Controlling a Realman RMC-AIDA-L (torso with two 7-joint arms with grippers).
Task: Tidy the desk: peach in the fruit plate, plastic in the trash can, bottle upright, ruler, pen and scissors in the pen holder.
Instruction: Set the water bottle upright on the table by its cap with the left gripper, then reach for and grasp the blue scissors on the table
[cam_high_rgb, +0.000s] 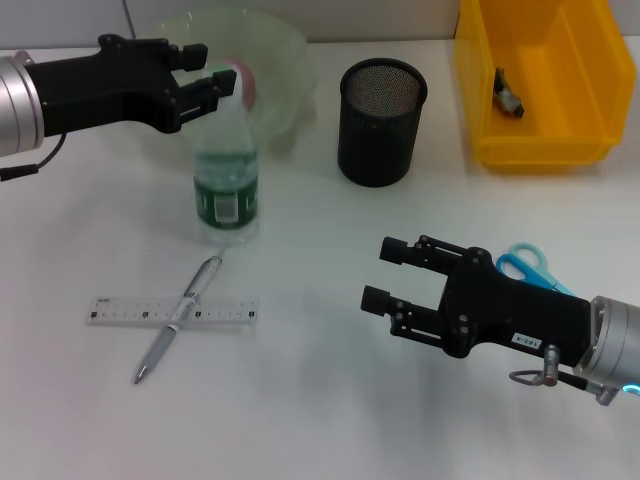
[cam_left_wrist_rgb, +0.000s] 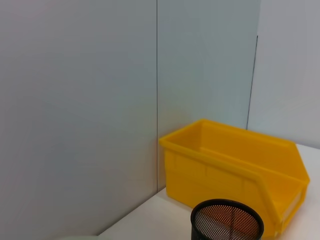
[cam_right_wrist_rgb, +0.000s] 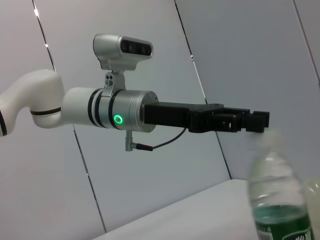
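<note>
The clear bottle (cam_high_rgb: 226, 190) with a green label stands upright left of centre; it also shows in the right wrist view as bottle (cam_right_wrist_rgb: 276, 200). My left gripper (cam_high_rgb: 212, 68) hovers open at its cap and appears as the left gripper (cam_right_wrist_rgb: 257, 121) just above the cap. A pinkish peach (cam_high_rgb: 245, 82) lies in the pale green fruit plate (cam_high_rgb: 285, 60) behind it. A silver pen (cam_high_rgb: 180, 318) lies across the clear ruler (cam_high_rgb: 120, 312) at front left. Blue scissors (cam_high_rgb: 528, 264) peek out behind my open right gripper (cam_high_rgb: 386, 275). The black mesh pen holder (cam_high_rgb: 381, 122) stands at the back centre.
The yellow bin (cam_high_rgb: 540, 120) at the back right holds a small dark piece (cam_high_rgb: 510, 96). The left wrist view shows the bin (cam_left_wrist_rgb: 235, 165) and the pen holder (cam_left_wrist_rgb: 227, 220) against a grey wall.
</note>
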